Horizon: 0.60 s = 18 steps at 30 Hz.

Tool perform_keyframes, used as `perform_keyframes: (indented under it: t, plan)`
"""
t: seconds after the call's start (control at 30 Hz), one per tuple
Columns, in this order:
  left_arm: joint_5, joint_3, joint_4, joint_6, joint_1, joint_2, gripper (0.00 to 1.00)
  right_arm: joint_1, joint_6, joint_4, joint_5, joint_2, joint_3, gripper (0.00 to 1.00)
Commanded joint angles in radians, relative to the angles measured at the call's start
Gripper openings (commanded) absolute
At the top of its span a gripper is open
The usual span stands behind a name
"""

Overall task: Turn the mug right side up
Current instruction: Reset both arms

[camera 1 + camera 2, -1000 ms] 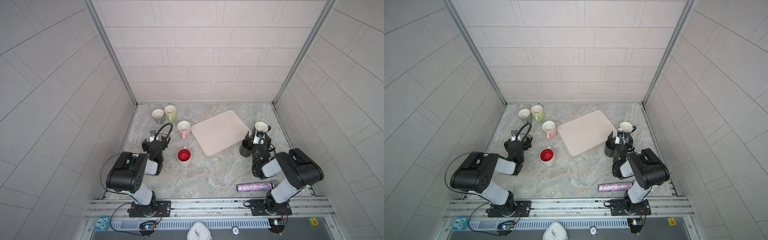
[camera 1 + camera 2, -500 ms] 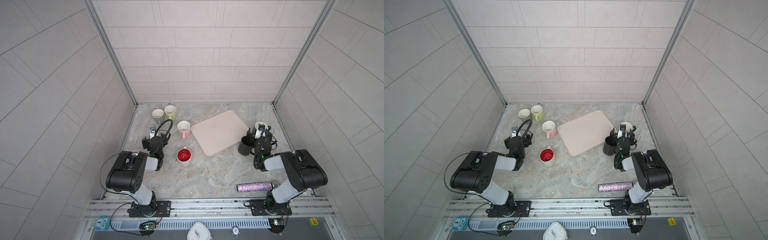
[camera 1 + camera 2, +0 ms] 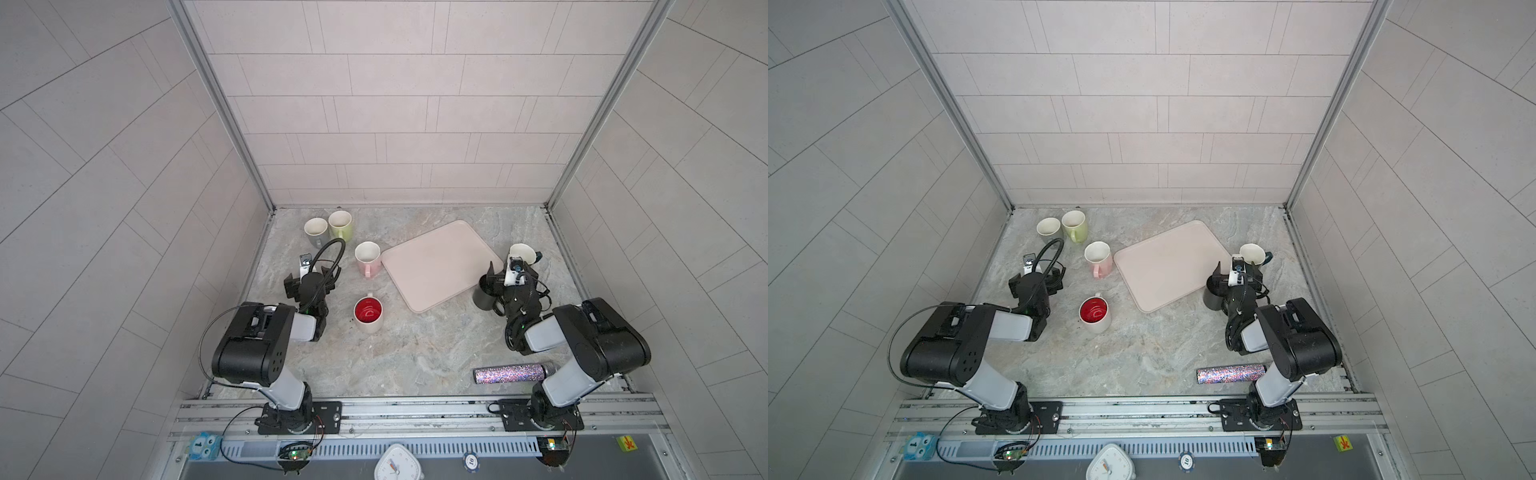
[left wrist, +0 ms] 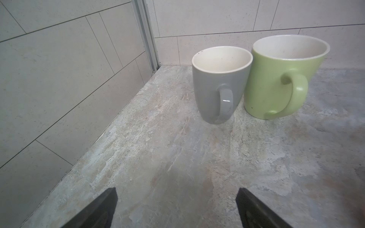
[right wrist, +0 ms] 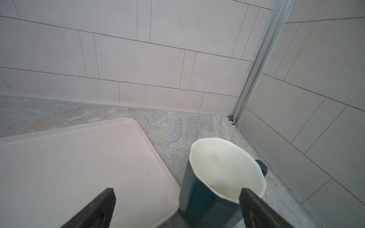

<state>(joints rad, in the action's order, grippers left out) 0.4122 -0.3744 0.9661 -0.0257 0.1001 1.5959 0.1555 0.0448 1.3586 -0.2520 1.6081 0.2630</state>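
A black mug (image 3: 484,293) stands at the pink tray's front right corner, its top dark and flat, seemingly bottom up; both top views show it (image 3: 1212,296). My right gripper (image 3: 512,270) hovers open just right of it, pointing toward the back wall. In the right wrist view the open right gripper (image 5: 177,189) frames an upright teal mug (image 5: 223,171) with a white inside, and the black mug is out of sight. My left gripper (image 3: 311,282) is open with nothing between its fingers, and in the left wrist view this gripper (image 4: 175,190) faces a grey mug (image 4: 217,84) and a green mug (image 4: 276,79).
The pink tray (image 3: 436,266) lies at centre back. A pink mug (image 3: 368,257) and a white mug with a red inside (image 3: 368,316) stand upright left of it. A glittery tube (image 3: 509,372) lies near the front right. Tiled walls close three sides.
The right gripper has turned a little beside the black mug, and the left gripper has edged slightly toward the back. The black mug has shifted slightly left; no other mug has moved.
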Motion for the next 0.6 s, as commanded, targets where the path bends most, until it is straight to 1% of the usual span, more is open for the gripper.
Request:
perform_keyframes:
  t: [0.0,0.07,0.1,0.13,0.2,0.27,0.43,0.57]
  plan:
    - [0.009,-0.009,-0.004,-0.005,-0.005,-0.002,1.00,-0.008,0.032,-0.113,-0.044,0.006,-0.015,0.99]
    - [0.009,-0.009,-0.004,-0.006,-0.005,-0.002,1.00,-0.008,0.004,-0.056,-0.124,0.010,-0.038,0.99]
    - [0.010,-0.009,-0.002,-0.004,-0.005,-0.002,1.00,-0.006,-0.009,0.010,-0.174,0.029,-0.060,0.99]
    - [0.008,-0.009,-0.003,-0.005,-0.005,-0.003,1.00,-0.008,-0.022,0.067,-0.194,0.047,-0.080,0.99]
    - [0.008,-0.009,-0.002,-0.004,-0.004,-0.003,1.00,-0.003,-0.011,0.037,-0.185,0.030,-0.076,0.99]
    - [0.009,-0.009,-0.003,-0.005,-0.005,-0.003,1.00,0.000,-0.004,0.065,-0.187,0.047,-0.079,0.99]
    - [0.008,-0.009,-0.003,-0.006,-0.004,-0.003,1.00,0.004,-0.002,-0.005,-0.188,0.027,-0.055,0.99]
    - [0.008,-0.009,-0.002,-0.005,-0.005,-0.002,1.00,0.005,0.001,0.017,-0.197,0.037,-0.058,0.99]
